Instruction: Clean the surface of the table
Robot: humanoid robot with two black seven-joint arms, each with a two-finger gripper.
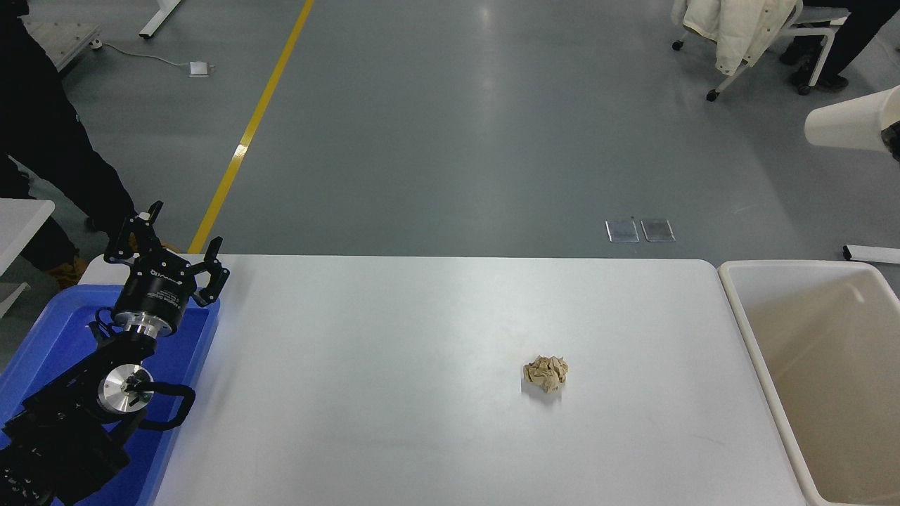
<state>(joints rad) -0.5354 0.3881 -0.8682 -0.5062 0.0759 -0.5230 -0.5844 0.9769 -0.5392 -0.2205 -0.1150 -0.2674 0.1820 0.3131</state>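
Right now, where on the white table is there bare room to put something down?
Most of the table surface is bare: the wide middle between the blue tray and the crumpled paper ball, and the strip between that ball and the beige bin. Only the left edge is crowded, where the parked left gripper hangs.

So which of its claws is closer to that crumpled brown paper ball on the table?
Left. The left gripper hovers open over the blue tray, far left of the paper ball. The right arm is almost out of view at the upper right edge, only its white cup showing.
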